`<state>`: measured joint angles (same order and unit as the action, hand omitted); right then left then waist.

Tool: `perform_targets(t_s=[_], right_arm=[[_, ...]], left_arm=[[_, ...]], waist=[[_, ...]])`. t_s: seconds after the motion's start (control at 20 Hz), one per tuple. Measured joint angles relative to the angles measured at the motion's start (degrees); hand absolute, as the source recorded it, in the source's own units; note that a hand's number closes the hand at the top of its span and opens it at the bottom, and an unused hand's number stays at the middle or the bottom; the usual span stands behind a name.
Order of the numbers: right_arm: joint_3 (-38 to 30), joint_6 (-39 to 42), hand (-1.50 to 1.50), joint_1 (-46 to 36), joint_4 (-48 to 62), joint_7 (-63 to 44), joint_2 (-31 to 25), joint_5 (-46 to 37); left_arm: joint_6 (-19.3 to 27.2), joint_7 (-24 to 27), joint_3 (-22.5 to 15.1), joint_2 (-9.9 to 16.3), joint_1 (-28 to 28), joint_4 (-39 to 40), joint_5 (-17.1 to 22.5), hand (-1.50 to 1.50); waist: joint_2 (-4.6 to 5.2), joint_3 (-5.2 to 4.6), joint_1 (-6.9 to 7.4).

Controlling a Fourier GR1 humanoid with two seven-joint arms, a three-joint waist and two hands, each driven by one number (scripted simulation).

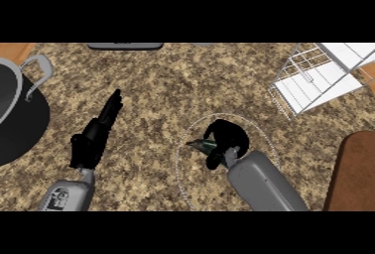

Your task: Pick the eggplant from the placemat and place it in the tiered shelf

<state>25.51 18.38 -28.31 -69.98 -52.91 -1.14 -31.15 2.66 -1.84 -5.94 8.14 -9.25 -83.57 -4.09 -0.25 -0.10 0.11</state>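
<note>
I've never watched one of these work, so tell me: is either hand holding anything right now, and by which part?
The right hand is curled over the eggplant on the placemat; which part it holds is hidden. The left hand holds nothing, fingers straight.

No readable text, no labels, no brands, no numbers (on any surface)

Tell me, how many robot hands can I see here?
2. The left robot hand rests open over the counter at the view's left. The right robot hand is curled on the eggplant over the placemat, near centre.
</note>
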Motion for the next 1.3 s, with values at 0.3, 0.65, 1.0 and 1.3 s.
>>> perform_targets(t_s=[0.3,0.65,1.0,1.3], right_arm=[[0.62,1.52,1.5,1.19,-1.1,2.67,0.1,-3.84],[3.22,0.18,1.5,5.5,-8.77,6.59,-3.44,-4.68],[4.02,-2.81,1.5,18.81,-30.64,25.29,-18.64,-3.45],[-4.54,-7.39,1.5,30.35,-47.79,33.92,-22.99,5.22]], left_arm=[[-0.38,0.86,1.16,-0.81,-0.97,1.83,-0.92,0.0],[-1.36,0.49,2.38,-0.69,-0.46,0.97,-1.09,0.0],[-0.44,0.43,3.27,-0.65,1.08,0.56,-1.11,0.0],[-0.69,0.23,3.6,-0.33,1.04,0.05,-0.97,0.0]], waist=[[0.02,0.05,-0.01],[-0.01,0.1,-0.54],[-0.55,0.17,-2.92],[-0.39,0.18,-3.1]])
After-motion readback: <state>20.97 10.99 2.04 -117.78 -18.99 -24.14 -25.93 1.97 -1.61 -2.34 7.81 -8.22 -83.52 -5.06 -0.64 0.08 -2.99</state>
